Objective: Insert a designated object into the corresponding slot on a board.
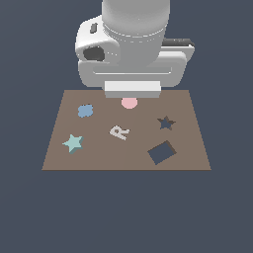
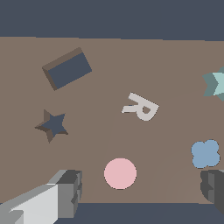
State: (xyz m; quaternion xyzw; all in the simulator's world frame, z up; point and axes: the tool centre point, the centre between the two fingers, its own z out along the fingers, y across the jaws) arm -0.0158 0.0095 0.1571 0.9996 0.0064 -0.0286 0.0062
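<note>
Star piece (image 1: 73, 143): a small, flat, 5-pointed shape in pale teal, lying flat on the brown board (image 1: 99, 158) near the board's corner at the exterior view's left and close to the near edge. Its top face is lighter than its thin sides, which show a slightly darker teal rim. In the wrist view only part of it shows, cut off by the frame edge. Nothing touches it.

Its matching slot (image 1: 166, 122) is a dark 5-pointed cut-out on the opposite side of the board, toward the exterior view's right, well apart from the star piece. Just nearer the camera than the slot sits a larger dark tilted rectangular cut-out (image 1: 162, 152).

Between star and slot lies a pale grey letter R (image 1: 119, 132), near the board's middle. A blue wavy-edged blob (image 1: 85, 110) sits beyond the star piece, and a pink disc (image 1: 129, 103) lies at the far edge, partly hidden under the arm in the exterior view.

The white arm hangs over the far edge of the board, its wrist pointing straight down, above the pink disc. In the wrist view the gripper (image 2: 140, 192) has its 2 fingers (image 2: 70, 192) spread wide, 1 on each side of the disc, with nothing between them. The fingers are apart from every piece; how high they stand above the board cannot be judged.
</note>
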